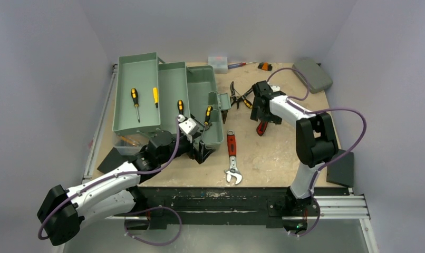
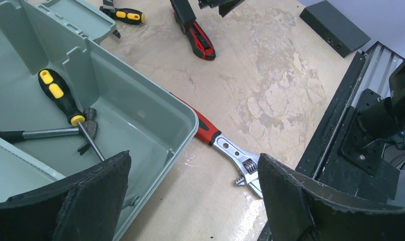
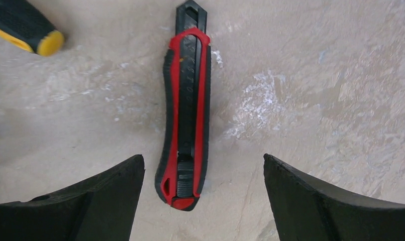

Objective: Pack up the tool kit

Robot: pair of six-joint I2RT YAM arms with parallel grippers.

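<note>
The grey-green toolbox (image 1: pixel 205 108) stands open at the left with its fold-out trays (image 1: pixel 139 92) spread, holding several yellow-and-black screwdrivers (image 1: pixel 135 103). My left gripper (image 1: pixel 201 151) is open and empty at the box's near right corner. In the left wrist view its jaws (image 2: pixel 195 201) straddle the box rim (image 2: pixel 183 118) and bare table; a screwdriver (image 2: pixel 60 95) lies inside. A red-handled adjustable wrench (image 1: pixel 232 158) lies just right of it (image 2: pixel 225 148). My right gripper (image 1: pixel 261 112) is open over a red-and-black utility knife (image 3: pixel 185 115), whose end lies between the jaws (image 3: pixel 203 193).
Pliers with yellow-black handles (image 1: pixel 240 97) lie beside the box. A small flat grey case (image 1: pixel 312 74) sits at the back right, with a small clear box (image 1: pixel 218 63) and an orange-black item (image 1: pixel 264 66) at the back edge. A black panel (image 1: pixel 341 168) lies at the front right.
</note>
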